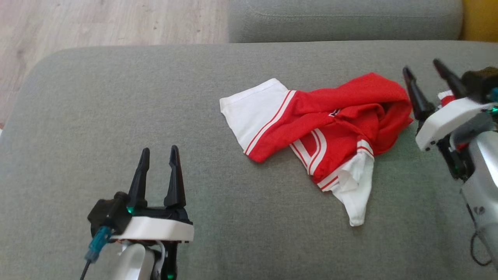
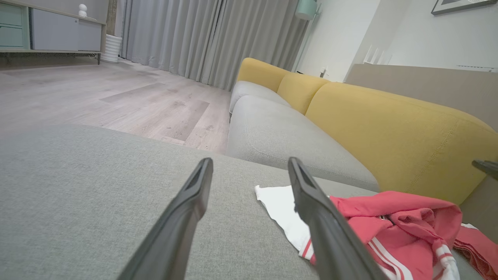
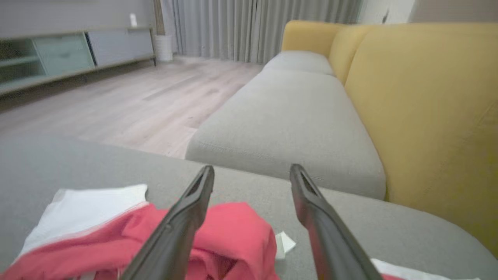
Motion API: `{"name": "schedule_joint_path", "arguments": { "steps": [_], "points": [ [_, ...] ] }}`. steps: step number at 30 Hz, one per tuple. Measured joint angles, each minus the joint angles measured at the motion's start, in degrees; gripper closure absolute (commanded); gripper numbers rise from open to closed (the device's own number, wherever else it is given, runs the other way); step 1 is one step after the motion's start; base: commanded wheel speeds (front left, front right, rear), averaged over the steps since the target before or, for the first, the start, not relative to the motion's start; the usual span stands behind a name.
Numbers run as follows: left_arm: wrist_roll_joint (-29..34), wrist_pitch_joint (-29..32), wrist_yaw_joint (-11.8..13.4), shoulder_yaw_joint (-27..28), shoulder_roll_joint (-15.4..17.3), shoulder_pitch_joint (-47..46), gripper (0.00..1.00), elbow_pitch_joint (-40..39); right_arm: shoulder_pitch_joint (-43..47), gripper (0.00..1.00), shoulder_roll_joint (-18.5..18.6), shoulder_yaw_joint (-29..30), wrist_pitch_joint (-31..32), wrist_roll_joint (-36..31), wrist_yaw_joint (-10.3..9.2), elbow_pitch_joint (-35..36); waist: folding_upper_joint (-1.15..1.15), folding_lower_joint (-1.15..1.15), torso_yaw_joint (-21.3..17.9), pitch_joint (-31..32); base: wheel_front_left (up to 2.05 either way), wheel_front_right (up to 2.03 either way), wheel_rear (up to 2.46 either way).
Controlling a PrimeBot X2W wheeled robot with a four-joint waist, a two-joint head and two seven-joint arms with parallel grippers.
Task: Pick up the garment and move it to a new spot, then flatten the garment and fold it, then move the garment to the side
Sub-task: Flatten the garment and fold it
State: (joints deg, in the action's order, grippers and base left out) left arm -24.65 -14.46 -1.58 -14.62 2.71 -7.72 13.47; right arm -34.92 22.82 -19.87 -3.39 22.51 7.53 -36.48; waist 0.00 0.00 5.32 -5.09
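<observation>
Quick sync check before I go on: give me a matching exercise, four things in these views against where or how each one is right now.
Things:
1. left pincer
2. right pincer
3. garment
4. wooden floor

Places or states:
A. crumpled on the grey cushion
B. open, at the garment's right end
C. open, over bare cushion, apart from the garment
D. beyond the cushion's far edge

Pairs: 1-C, 2-B, 3-A, 4-D
</observation>
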Motion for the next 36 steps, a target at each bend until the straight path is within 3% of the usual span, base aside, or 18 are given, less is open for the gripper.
{"name": "schedule_joint_path", "arguments": {
  "steps": [5,10,16,25,31,36],
  "points": [
    [0.04,0.00,-0.11,0.11,0.01,0.00,0.00,-0.23,3.75,0.00,-3.47,5.17,-4.54,-0.96,0.00,5.73,0.00,0.00,-1.35,0.27,0.00,0.00,0.00],
    [0.52,0.00,-0.53,-0.10,0.01,-0.02,0.00,-0.34,14.05,0.00,-9.87,10.27,-7.36,-2.56,0.00,13.04,0.00,0.00,-3.41,0.29,0.00,0.00,0.00],
    [0.51,0.00,-0.73,-0.46,0.01,-0.25,0.00,-0.23,24.90,0.00,-16.78,11.91,-8.05,-4.98,0.00,18.63,0.00,0.00,-6.11,-0.16,0.00,0.00,0.00],
    [3.61,0.00,-2.56,-3.91,0.00,-3.19,0.00,2.59,24.98,0.00,-18.15,13.40,-7.34,-6.41,0.00,23.12,0.00,0.00,-9.93,-0.97,0.00,0.00,0.00],
    [8.16,2.89,-4.38,-11.15,0.41,-8.35,0.00,11.45,24.98,0.00,-18.49,14.30,-7.20,-6.53,0.00,24.10,0.00,0.00,-11.85,-2.61,0.00,0.00,0.00],
    [9.51,5.55,-4.76,-13.26,0.99,-13.78,0.00,17.70,24.94,0.00,-18.83,14.49,-7.26,-6.53,0.00,24.31,0.00,0.01,-13.52,-4.61,0.00,0.00,0.00]
  ]
}}
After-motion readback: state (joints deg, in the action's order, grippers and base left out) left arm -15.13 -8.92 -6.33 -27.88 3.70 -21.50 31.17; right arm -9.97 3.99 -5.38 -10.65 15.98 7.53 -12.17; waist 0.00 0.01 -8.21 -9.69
